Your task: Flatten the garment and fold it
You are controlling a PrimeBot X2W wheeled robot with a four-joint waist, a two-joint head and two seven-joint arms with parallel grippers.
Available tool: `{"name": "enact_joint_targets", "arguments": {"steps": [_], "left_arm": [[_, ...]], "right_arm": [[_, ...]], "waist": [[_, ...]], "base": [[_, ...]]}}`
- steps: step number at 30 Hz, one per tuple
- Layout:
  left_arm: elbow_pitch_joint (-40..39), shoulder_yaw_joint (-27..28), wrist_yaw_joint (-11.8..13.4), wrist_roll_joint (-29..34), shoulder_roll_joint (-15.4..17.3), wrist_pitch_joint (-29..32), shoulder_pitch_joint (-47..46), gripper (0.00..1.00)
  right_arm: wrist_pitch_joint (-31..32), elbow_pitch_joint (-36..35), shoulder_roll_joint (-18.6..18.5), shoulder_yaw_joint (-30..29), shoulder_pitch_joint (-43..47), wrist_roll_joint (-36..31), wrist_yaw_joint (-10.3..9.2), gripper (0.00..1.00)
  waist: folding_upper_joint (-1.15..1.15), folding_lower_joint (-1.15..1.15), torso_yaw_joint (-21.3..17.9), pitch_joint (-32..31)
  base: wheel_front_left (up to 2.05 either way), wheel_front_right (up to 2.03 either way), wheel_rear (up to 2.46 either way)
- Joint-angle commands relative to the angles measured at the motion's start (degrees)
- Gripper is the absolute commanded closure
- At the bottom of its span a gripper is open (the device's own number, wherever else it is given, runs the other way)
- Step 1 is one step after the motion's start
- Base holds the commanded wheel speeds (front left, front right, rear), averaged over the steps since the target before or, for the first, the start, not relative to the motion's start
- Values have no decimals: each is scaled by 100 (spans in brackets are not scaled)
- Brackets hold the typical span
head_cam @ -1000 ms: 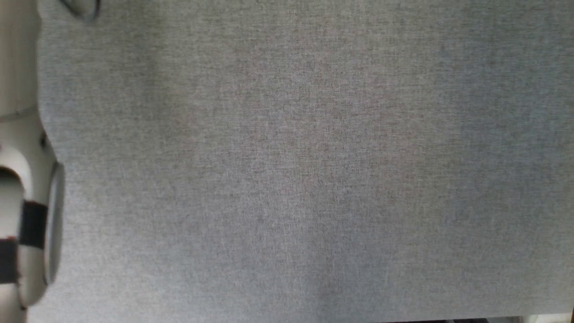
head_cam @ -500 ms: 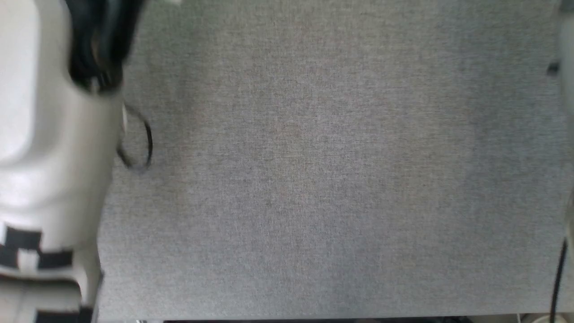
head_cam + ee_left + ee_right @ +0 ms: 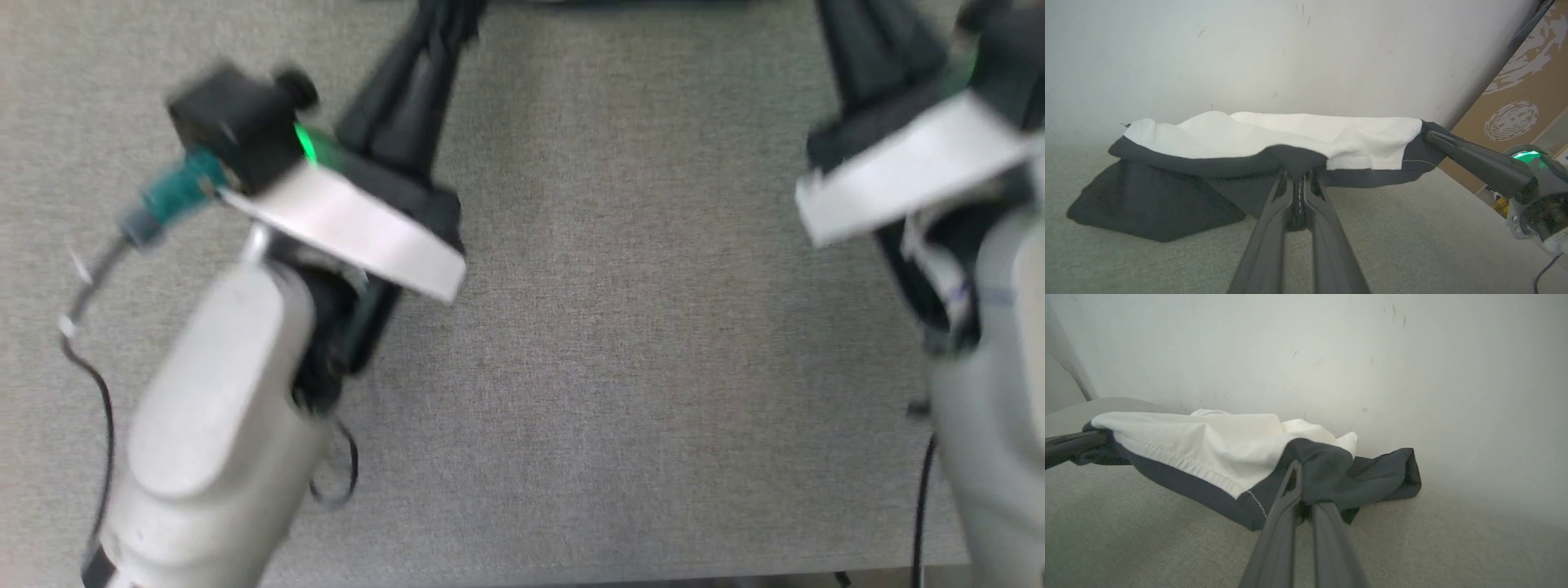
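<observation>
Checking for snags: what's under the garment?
Grey cloth surface shows beneath the garment where its hem is held up. Where it rests bunched on the surface, anything underneath is covered.

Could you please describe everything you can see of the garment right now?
The garment is soft cloth, white in the body with black hem trim and black sleeves. Its hem edge hangs stretched between the left gripper and the right gripper, each shut on the black trim. The rest lies rumpled on the grey fabric surface, close to a pale wall.
</observation>
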Motion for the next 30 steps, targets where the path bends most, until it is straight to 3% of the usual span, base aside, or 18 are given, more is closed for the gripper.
{"name": "enact_joint_targets", "arguments": {"steps": [1, 15, 30], "left_arm": [[-48, -57, 65, 55, 10, -68, 242, 100], [145, -260, 522, -222, 51, -445, 2500, 100], [-256, -436, 1041, -305, 248, -414, 4091, 100]], "right_arm": [[6, -125, 59, -85, 343, 26, -11, 100], [170, -503, 627, -677, 3159, 336, -11, 100], [475, -717, 794, -917, 4677, 458, -11, 100]], "waist": [[0, 1, -15, -286], [0, 1, 11, -1334], [0, 1, 16, -2581]], "base": [[0, 0, 0], [0, 0, 0], [0, 0, 0]]}}
